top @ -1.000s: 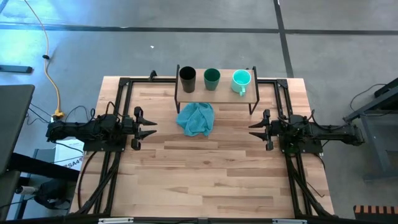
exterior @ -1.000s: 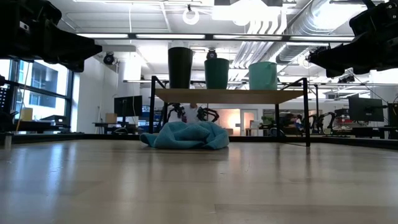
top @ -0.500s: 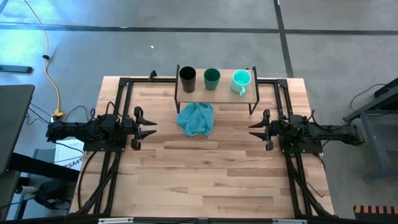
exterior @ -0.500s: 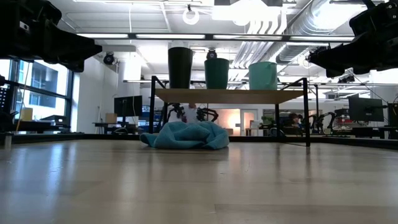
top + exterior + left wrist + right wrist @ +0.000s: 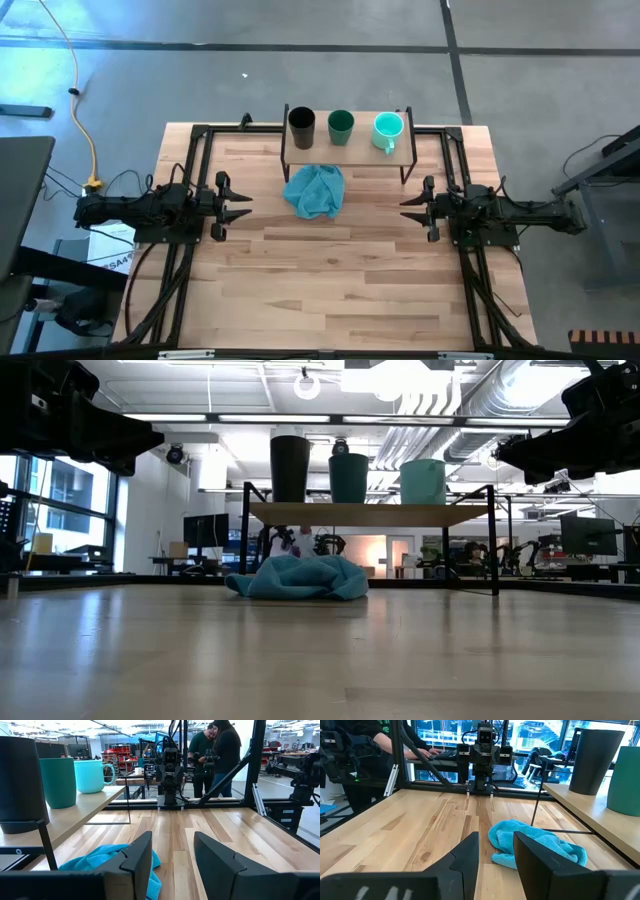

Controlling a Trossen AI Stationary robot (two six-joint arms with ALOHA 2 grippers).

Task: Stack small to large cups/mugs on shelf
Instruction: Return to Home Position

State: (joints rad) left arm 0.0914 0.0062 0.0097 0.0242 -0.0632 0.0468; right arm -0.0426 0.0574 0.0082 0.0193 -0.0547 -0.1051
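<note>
Only distant dark shapes (image 5: 318, 544) seen beneath the shelf (image 5: 370, 513) shifted slightly.

Left arm (image 5: 140, 210): stretched level over the left edge of the table (image 5: 330, 290), pointing inward.
Left gripper (image 5: 240, 205): up off the table, fingers (image 5: 135, 862) parted.
Right arm (image 5: 510, 215): mirrored over the right edge, pointing inward, facing the left.
Right gripper (image 5: 408, 208): raised too, fingers (image 5: 465, 857) apart.
</note>
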